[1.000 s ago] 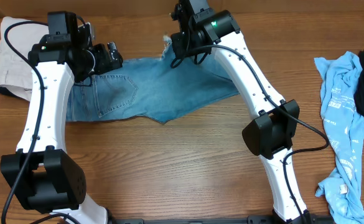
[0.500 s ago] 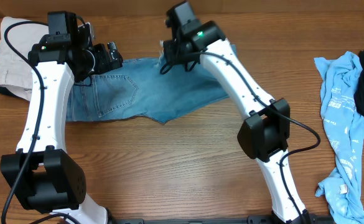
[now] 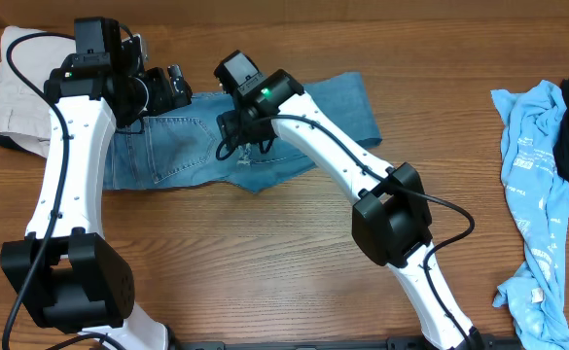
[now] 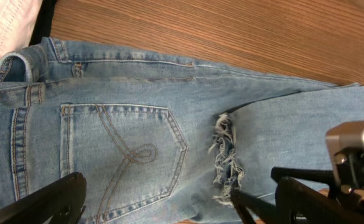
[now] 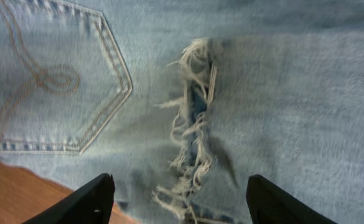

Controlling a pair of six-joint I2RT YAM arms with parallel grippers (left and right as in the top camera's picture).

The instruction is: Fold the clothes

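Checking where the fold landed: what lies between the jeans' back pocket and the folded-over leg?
The frayed hem of the jeans, clearest in the right wrist view.

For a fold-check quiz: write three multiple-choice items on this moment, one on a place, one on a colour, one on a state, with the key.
1. Where does the frayed hem lie? A in a basket; B beside the pocket; C on a chair.
2. What colour is the shirt at the right? A red; B green; C cyan.
3. How is the right gripper? A open over the hem; B shut on the hem; C out of view.
Key: 1 B, the fray lies next to the pocket stitching; 2 C, it is bright blue with white print; 3 A, its fingers stand apart, the hem flat below.
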